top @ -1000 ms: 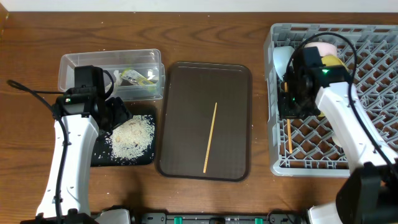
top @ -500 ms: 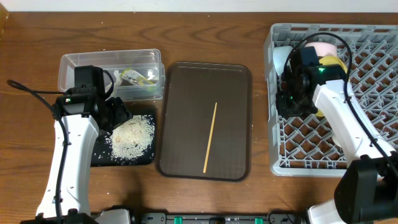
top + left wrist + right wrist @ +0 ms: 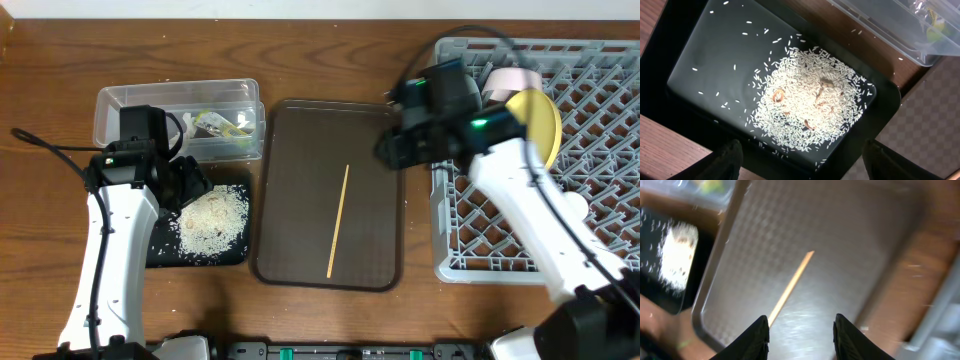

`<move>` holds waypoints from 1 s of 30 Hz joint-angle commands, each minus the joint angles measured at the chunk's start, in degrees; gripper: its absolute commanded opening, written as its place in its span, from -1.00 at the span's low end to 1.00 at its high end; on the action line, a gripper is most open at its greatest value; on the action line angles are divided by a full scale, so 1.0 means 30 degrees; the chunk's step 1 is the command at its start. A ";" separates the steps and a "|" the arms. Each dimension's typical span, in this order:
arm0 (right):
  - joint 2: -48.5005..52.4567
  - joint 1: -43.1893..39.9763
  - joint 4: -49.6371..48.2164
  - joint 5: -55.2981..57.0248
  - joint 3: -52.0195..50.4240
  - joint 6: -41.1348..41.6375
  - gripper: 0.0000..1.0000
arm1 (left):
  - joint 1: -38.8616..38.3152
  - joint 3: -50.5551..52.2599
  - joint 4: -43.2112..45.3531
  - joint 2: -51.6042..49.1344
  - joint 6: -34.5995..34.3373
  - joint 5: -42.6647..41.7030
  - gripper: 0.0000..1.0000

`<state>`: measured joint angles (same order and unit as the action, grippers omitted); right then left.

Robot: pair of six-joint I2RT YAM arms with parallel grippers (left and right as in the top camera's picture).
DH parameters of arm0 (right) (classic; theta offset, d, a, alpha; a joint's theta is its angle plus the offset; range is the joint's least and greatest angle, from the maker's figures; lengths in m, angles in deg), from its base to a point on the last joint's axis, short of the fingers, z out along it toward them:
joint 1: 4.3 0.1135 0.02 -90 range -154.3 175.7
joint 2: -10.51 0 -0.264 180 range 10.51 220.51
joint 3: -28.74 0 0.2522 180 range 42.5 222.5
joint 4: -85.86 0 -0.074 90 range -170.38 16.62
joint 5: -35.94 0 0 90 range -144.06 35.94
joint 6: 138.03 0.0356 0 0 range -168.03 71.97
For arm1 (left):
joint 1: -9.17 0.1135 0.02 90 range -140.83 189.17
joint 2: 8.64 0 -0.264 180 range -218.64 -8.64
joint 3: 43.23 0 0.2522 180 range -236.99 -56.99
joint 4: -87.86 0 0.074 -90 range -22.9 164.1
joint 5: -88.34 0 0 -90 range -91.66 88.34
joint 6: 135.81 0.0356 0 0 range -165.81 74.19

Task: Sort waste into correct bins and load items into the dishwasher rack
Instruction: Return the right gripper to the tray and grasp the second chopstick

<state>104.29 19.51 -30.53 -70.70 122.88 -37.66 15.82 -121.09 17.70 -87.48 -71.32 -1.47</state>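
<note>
Overhead: one chopstick [image 3: 338,222] lies on the brown tray [image 3: 290,130], and a yellow plate [image 3: 537,118] stands in the rack [image 3: 600,200].
Left wrist: the left gripper [image 3: 802,150] is spread wide above rice [image 3: 810,102] in the black tray [image 3: 705,60].
Right wrist: the right gripper [image 3: 801,322] is parted and empty, above the chopstick.

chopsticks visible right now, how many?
1. One chopstick lies lengthwise on the dark brown serving tray. The right arm covers part of the dishwasher rack, so another could be hidden there.
</note>
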 commanded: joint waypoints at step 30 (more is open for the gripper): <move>0.8204 0.5515 0.1078 0.3257 0.0175 0.8553 -0.92 | 0.0095 0.0036 -0.0051 0.0168 -0.0095 0.0087 0.58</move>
<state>128.51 37.54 -27.84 -62.05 123.14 -12.40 15.82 -121.09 17.70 -87.48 -71.32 -1.47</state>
